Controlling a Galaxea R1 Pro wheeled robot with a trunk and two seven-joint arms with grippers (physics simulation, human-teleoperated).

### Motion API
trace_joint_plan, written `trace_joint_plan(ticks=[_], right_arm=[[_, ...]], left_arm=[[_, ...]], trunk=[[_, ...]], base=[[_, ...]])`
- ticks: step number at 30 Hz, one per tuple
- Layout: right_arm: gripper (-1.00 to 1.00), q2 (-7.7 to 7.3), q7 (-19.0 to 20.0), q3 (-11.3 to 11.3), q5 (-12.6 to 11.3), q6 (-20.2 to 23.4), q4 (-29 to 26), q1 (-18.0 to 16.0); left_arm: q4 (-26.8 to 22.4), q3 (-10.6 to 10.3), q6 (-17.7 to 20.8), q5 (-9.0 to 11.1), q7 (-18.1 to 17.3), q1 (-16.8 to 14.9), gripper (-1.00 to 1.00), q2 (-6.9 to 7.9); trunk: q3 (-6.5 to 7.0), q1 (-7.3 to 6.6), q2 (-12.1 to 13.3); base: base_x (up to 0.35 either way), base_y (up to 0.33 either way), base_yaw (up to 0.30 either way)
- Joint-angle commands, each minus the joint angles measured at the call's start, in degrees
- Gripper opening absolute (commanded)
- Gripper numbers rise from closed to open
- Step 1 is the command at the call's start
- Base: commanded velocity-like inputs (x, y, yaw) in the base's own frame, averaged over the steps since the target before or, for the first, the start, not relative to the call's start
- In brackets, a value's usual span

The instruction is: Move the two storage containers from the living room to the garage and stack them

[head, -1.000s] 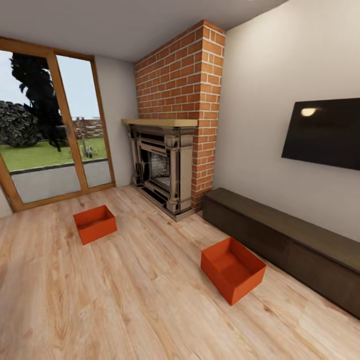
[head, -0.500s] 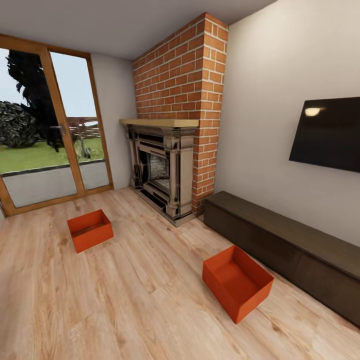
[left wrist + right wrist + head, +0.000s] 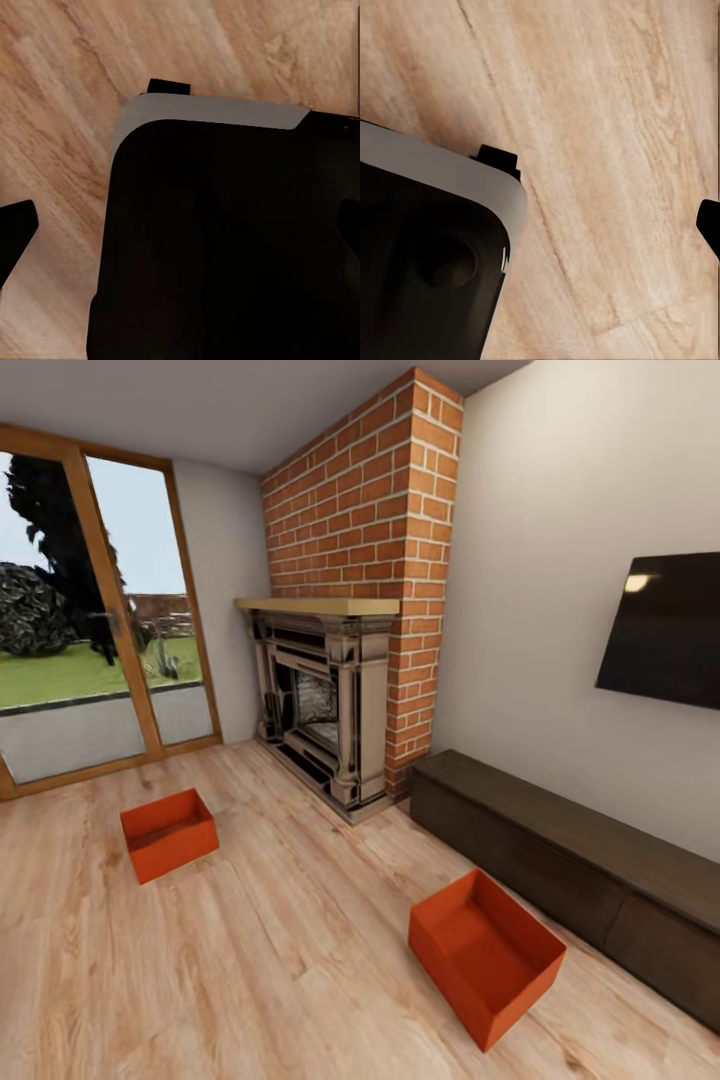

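Observation:
Two red-orange open-top storage containers sit on the light wood plank floor of the living room. One container (image 3: 169,833) lies at the left, near the glass doors. The other container (image 3: 486,955) lies at the lower right, in front of the long dark cabinet (image 3: 570,860). Both are empty and stand apart from each other. My left gripper (image 3: 180,225) hangs open over my dark base, its fingertips (image 3: 15,229) at the picture's edges. My right gripper (image 3: 540,225) is open over the wood floor, with one fingertip (image 3: 709,222) in sight.
A brick column (image 3: 375,530) with a fireplace (image 3: 315,710) stands at the back. Glass doors (image 3: 90,620) fill the left wall, and a black TV (image 3: 665,630) hangs at the right. Bare wood floor (image 3: 280,960) lies between the containers.
The whole head view has shifted: the camera has moved forward. Both containers now sit lower in the picture and look nearer. Nothing has been grasped.

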Motion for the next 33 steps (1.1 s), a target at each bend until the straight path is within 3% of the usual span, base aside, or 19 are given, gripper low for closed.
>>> trace_joint_plan(ticks=[1,33], right_arm=[[1.00,0.03,-0.05,0.48,-0.43,-0.30,0.15,-0.05],[1.00,-0.06,-0.05,0.48,-0.58,-0.31,0.15,-0.05]], left_arm=[[-0.01,0.05,-0.08,0.39,0.03,-0.02,1.00,0.00],[-0.01,0.05,-0.08,0.39,0.05,-0.02,1.00,0.02]], trunk=[[-0.06,0.03,-0.03],[-0.06,0.03,-0.03]], base=[[0.323,0.000,0.000],[0.323,0.000,0.000]])
